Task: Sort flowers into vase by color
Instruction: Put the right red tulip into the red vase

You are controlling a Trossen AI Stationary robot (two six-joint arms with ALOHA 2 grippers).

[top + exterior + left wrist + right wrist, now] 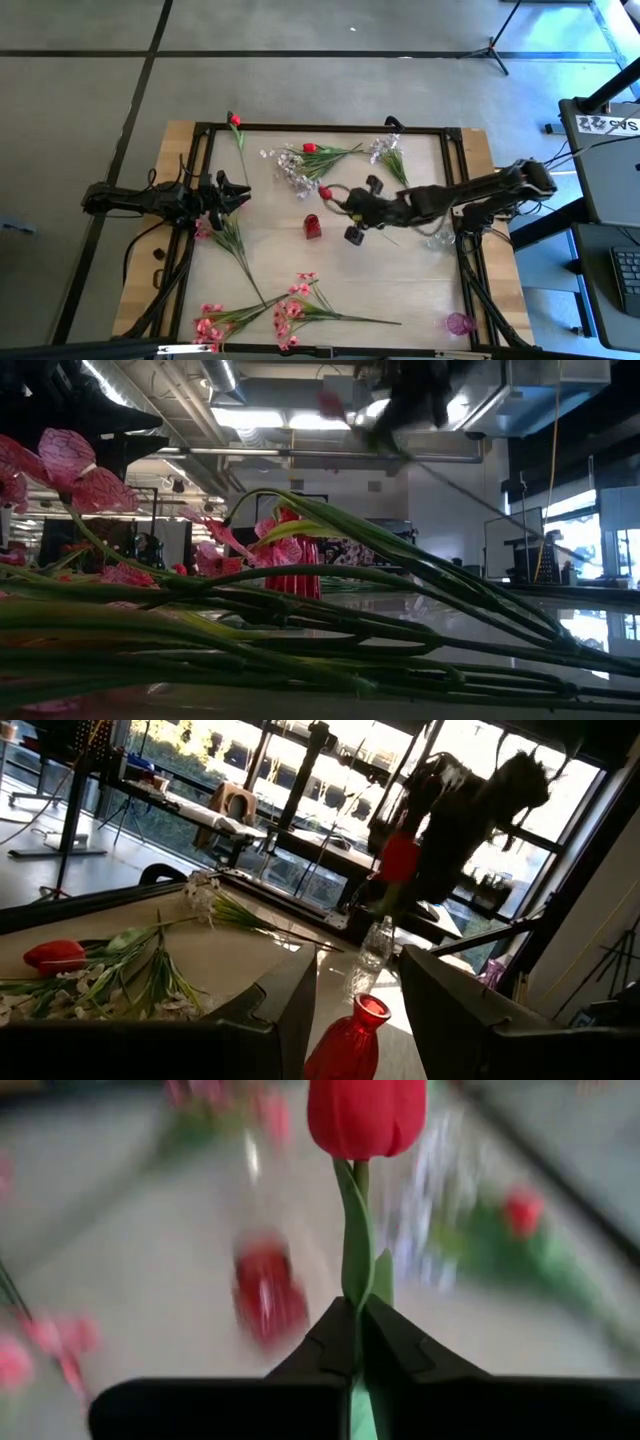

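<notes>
My right gripper [352, 207] is shut on a red tulip [366, 1115] above the table's middle, a little to the right of the small red vase [313, 227]. The tulip's bloom [325, 192] points toward the left. My left gripper [240, 194] is open and empty at the table's left side, above a leafy stem [232, 238]. Another red tulip [310, 148] and whitish sprigs [290, 172] lie at the far middle, a third tulip [235, 120] at the far left. Pink sprays [290, 312] lie along the near edge. A clear vase [438, 238] and a pink vase [459, 323] stand at the right. My right gripper pinches the tulip's green stem [356, 1285] between its two fingers, a short way below the bloom. The stem runs along the fingers and out past their tips. The tulip is lifted clear of the table, the bloom ahead of the fingertips.
A black frame [320, 128] runs around the table's edges. A whitish sprig with green leaves [388, 155] lies at the far right. In the low view pink sprays and green stems [300, 610] lie close before the camera.
</notes>
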